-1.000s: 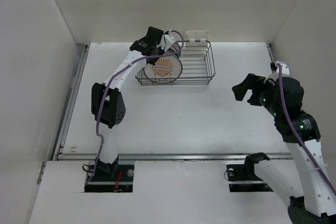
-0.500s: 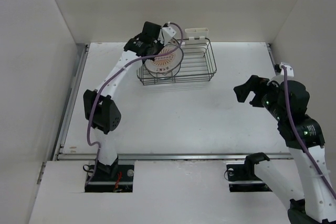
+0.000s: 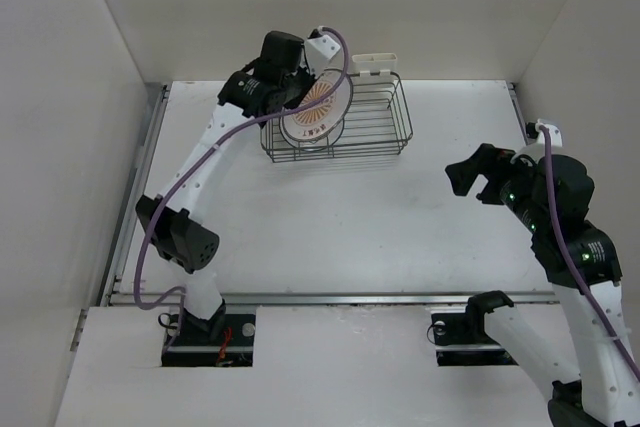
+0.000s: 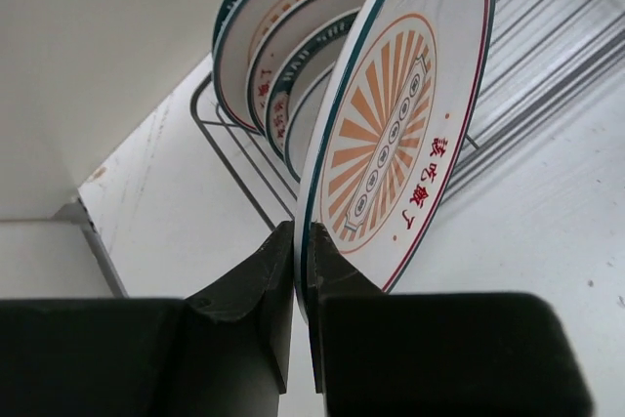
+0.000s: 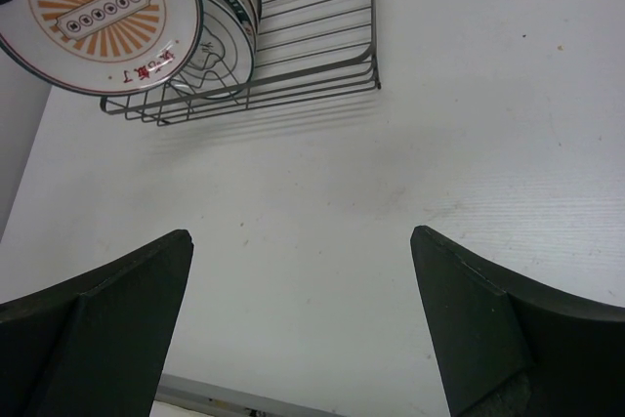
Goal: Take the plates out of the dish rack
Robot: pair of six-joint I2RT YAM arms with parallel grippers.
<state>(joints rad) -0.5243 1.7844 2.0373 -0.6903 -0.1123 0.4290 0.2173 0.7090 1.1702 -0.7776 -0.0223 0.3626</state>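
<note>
My left gripper (image 4: pixel 302 229) is shut on the rim of a white plate with an orange sunburst centre (image 4: pixel 400 124) and holds it tilted above the left end of the dark wire dish rack (image 3: pixel 375 132). The held plate also shows in the top view (image 3: pixel 318 107) and in the right wrist view (image 5: pixel 98 12). Several more plates (image 4: pixel 278 36) stand upright in the rack behind it. My right gripper (image 5: pixel 303 236) is open and empty, well to the right of the rack, above bare table (image 3: pixel 470 175).
A small white plastic holder (image 3: pixel 375 63) sits on the rack's far edge. White walls close in the table at the back and both sides. A metal rail (image 3: pixel 330 298) runs along the table's near edge.
My left gripper has lifted the sunburst plate up and out of the rack and tilted it. The rack shifted slightly. The right arm barely moved.
</note>
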